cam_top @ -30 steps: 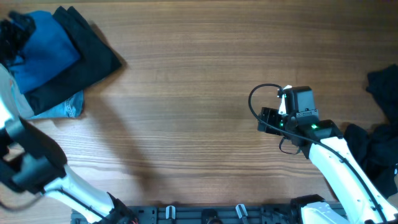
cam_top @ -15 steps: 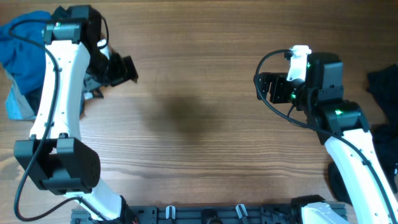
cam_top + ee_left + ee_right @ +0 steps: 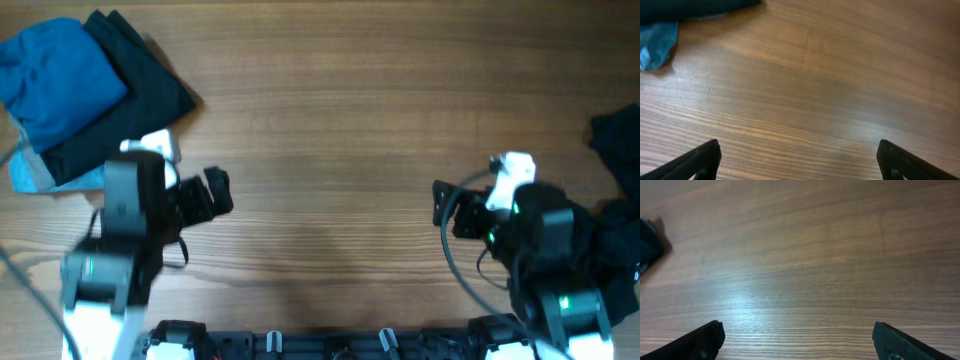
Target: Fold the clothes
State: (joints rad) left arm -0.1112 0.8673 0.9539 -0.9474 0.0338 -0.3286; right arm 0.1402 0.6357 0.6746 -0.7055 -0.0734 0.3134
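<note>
Overhead, I saw the blue shirt cut by the left edge and the black heap by the right. The denim lay mostly under black cloth. The left arm and right arm were smeared. I couldn't identify a dark blur at the right wrist view's edge.

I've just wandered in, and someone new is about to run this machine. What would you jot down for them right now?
Left gripper: open, empty, above the wooden table.
Right gripper: open, empty, also above the wood.
Clothes: a blue garment lies on a black garment at the far left corner, with a pale blue piece peeking out beneath. A black heap sits at the right edge.
Done: the left pile looks roughly folded and stacked.
Left: the black heap looks crumpled and probably needs folding.
</note>
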